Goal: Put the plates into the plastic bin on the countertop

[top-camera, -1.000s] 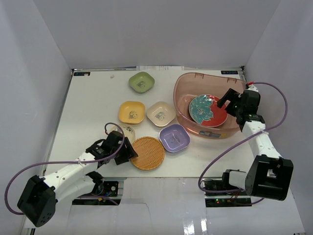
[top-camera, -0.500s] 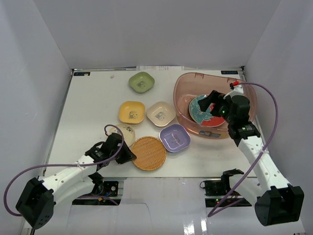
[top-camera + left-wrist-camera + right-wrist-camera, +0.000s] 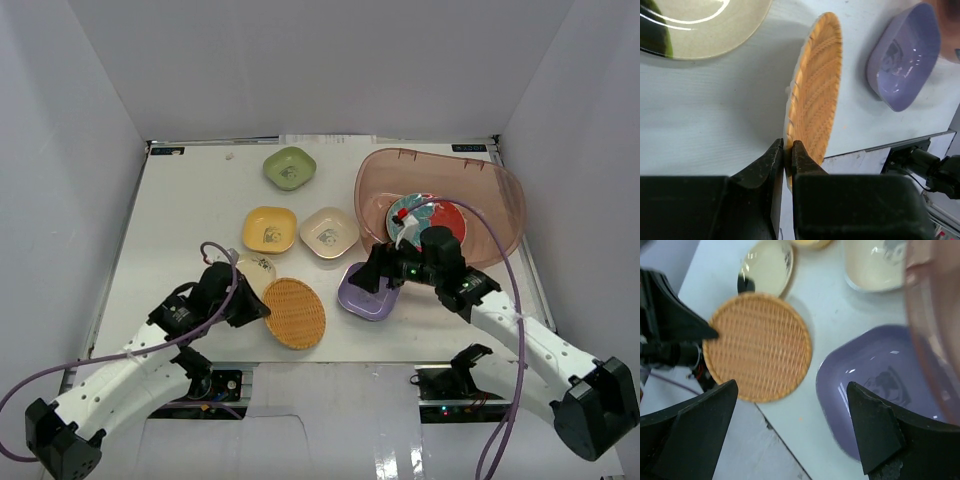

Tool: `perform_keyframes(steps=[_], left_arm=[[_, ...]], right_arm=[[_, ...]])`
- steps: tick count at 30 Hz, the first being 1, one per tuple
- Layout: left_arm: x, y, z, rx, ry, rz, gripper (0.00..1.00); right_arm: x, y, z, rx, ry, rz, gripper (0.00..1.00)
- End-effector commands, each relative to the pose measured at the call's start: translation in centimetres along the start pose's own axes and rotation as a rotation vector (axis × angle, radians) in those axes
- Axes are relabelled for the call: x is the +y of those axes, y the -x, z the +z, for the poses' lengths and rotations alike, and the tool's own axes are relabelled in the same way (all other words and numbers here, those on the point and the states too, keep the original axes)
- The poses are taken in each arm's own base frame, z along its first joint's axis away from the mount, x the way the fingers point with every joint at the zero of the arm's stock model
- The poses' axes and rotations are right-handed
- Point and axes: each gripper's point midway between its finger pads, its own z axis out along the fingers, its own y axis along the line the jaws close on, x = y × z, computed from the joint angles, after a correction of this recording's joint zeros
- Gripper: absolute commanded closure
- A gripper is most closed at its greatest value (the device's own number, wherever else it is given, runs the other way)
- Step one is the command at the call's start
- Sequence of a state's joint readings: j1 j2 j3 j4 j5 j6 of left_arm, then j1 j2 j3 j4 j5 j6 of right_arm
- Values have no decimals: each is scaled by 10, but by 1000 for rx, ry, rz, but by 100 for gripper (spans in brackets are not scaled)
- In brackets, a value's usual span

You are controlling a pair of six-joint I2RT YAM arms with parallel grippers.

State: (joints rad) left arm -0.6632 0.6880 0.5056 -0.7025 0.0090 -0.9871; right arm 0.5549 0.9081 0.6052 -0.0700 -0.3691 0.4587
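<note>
My left gripper (image 3: 258, 306) is shut on the near rim of the woven-look orange plate (image 3: 296, 313), which is tilted up on edge; the grip shows in the left wrist view (image 3: 787, 154) on the orange plate (image 3: 815, 100). My right gripper (image 3: 370, 279) is open and empty, hovering over the lavender dish (image 3: 362, 296), which also shows in the right wrist view (image 3: 875, 375). The plastic bin (image 3: 500, 205) at the back right holds a teal and red plate (image 3: 458, 222). Green (image 3: 290, 167), yellow (image 3: 269, 229), cream square (image 3: 329, 231) and cream round (image 3: 256, 270) dishes lie on the countertop (image 3: 190, 210).
White walls enclose the countertop on the left, back and right. The table's front edge (image 3: 775, 440) lies just nearer than the orange plate (image 3: 757, 345) and the lavender dish. The bin's wall (image 3: 935, 315) stands close to the right of my right gripper (image 3: 790, 425).
My right arm has swung out of the bin, leftward and nearer, to above the lavender dish. My left gripper has tilted the orange plate up on edge.
</note>
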Motion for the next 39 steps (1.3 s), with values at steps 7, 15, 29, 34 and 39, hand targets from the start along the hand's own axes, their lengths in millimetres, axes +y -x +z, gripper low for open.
perform_keyframes(steps=[7, 15, 29, 34, 39], left_arm=[[-76, 39, -84, -151, -304, 100, 100], [-108, 42, -109, -187, -501, 147, 100], [-127, 47, -108, -221, -613, 160, 93], [-74, 62, -64, -274, -286, 84, 13], [-26, 68, -44, -325, -54, 22, 7]], right_arm=[[40, -40, 22, 181, 210, -113, 7], [46, -31, 34, 172, 257, -148, 6], [86, 5, 29, 47, 428, -36, 92], [64, 81, 5, -162, 301, -15, 92], [-5, 164, -50, -403, 81, 51, 92]])
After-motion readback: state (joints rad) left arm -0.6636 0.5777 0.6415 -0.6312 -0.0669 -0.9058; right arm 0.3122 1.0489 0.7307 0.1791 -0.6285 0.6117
